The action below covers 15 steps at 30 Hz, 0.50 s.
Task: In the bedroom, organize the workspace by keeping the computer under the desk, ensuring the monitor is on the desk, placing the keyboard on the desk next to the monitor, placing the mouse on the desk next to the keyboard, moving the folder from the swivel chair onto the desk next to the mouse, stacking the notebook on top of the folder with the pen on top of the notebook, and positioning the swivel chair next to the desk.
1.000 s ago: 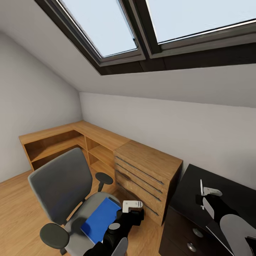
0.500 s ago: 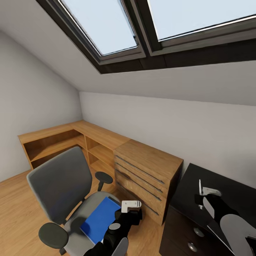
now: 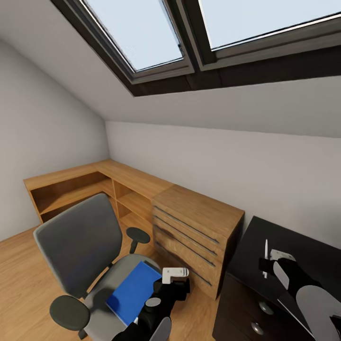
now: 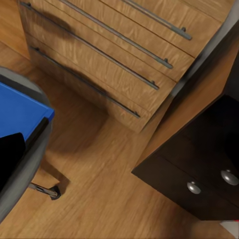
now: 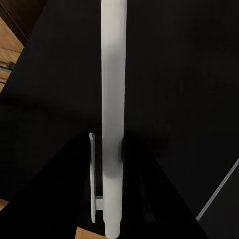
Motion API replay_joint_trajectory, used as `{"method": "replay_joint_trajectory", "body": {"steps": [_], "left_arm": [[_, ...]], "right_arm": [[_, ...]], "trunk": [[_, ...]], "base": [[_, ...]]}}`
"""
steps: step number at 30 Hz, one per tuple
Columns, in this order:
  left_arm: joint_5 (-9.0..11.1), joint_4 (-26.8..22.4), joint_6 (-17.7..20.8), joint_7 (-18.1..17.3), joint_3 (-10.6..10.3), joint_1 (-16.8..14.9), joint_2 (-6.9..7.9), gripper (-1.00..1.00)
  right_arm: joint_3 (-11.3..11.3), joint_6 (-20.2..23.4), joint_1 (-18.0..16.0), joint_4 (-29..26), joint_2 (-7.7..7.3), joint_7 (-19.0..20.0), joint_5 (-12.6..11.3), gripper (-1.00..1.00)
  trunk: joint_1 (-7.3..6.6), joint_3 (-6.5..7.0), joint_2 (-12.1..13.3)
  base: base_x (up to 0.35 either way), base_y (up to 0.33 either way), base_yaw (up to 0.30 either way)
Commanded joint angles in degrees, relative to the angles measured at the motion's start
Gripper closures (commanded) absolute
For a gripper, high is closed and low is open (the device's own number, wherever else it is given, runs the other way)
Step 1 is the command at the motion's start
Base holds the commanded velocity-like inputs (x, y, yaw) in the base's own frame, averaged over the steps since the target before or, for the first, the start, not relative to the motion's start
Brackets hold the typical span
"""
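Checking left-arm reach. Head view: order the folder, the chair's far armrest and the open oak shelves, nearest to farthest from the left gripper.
1. The folder: on the swivel chair seat, right beside the left gripper.
2. The far armrest: above the seat, toward the wall.
3. The open oak shelves: in the far left corner.

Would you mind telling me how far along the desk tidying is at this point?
Early on. In hand: the right gripper holds the pen over the black desk. Left: the blue folder lies on the swivel chair, beside the left gripper. No notebook lies on the desk's visible part.
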Motion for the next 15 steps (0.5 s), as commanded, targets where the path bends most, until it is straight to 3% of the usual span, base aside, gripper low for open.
{"method": "replay_joint_trajectory", "body": {"steps": [1,15], "left_arm": [[0.5,-0.1,0.1,0.5,-0.1,-0.1,0.02,-1.0],[0.4,-0.1,0.1,0.5,0.0,-0.1,0.02,-1.0]], "right_arm": [[-0.1,0.3,0.0,-0.1,0.01,-0.2,-0.5,1.0],[0.0,-0.1,0.0,-0.1,0.12,-0.3,-0.5,1.0]], "trunk": [[0.24,-0.27,-0.5],[3.31,-2.78,-6.1]], "base": [[0.0,0.0,0.0],[0.0,0.0,0.0]]}}
